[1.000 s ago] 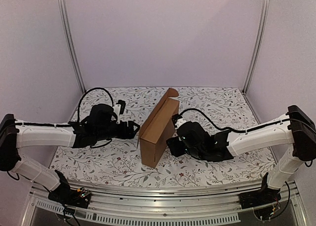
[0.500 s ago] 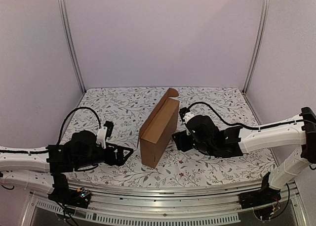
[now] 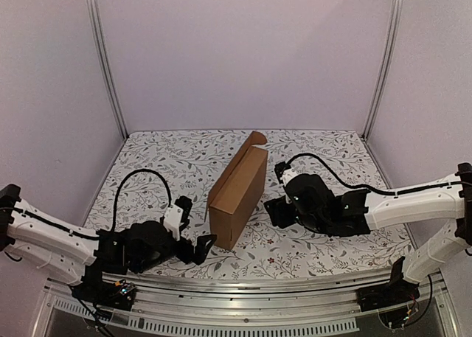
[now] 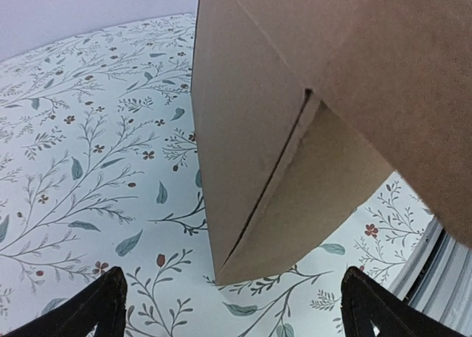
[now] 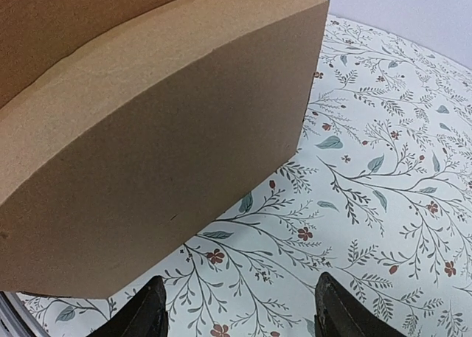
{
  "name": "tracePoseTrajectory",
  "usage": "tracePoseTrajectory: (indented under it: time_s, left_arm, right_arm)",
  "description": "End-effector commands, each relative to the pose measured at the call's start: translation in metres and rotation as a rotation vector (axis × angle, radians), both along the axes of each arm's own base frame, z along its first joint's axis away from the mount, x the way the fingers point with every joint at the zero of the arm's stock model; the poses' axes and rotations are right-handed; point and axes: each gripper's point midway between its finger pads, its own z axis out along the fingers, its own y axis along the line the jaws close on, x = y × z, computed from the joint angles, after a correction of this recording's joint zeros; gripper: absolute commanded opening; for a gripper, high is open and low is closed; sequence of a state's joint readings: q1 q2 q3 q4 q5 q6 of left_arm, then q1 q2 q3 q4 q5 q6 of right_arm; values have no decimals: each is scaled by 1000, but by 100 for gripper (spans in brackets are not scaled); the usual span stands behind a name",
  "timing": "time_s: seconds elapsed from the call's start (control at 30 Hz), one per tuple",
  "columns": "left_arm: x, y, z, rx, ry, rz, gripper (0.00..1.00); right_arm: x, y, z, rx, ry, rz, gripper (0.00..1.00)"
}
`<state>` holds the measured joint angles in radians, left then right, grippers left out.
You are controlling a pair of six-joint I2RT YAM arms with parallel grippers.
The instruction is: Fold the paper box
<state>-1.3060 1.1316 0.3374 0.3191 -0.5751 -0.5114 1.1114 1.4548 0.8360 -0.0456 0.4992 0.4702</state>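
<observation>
Upright on a long edge in the middle of the table (image 3: 324, 149), the paper box (image 3: 237, 197) looks light, stiff yet easily creased, best pinched by its ajar flap (image 4: 295, 204); left gripper (image 4: 234, 307) and right gripper (image 5: 240, 311) flank it, jaws spread, holding nothing

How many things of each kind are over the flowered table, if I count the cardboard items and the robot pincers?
Paper box: 1
Pincers: 2, namely the left pincer and the right pincer, both open and holding nothing
Total: 3
</observation>
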Motion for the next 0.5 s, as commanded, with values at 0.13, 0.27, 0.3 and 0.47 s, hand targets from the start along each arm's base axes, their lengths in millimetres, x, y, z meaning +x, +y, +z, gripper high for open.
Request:
tracePoseTrajectory:
  time_s: [0.13,0.27,0.3,0.47]
  left_arm:
    - [7,-28,16,-62,-159,48,99]
    - [8,-40,17,-105,-173,47,100]
    - [8,-43,16,-108,-175,46,99]
    - [8,-50,14,-136,-219,55,100]
  right_arm:
    - [0,-15,2,-7,-9,-37,67]
    - [0,-17,2,-8,-9,-40,67]
    - [0,-17,2,-9,-9,-40,67]
    - [1,-16,4,-6,-10,-38,67]
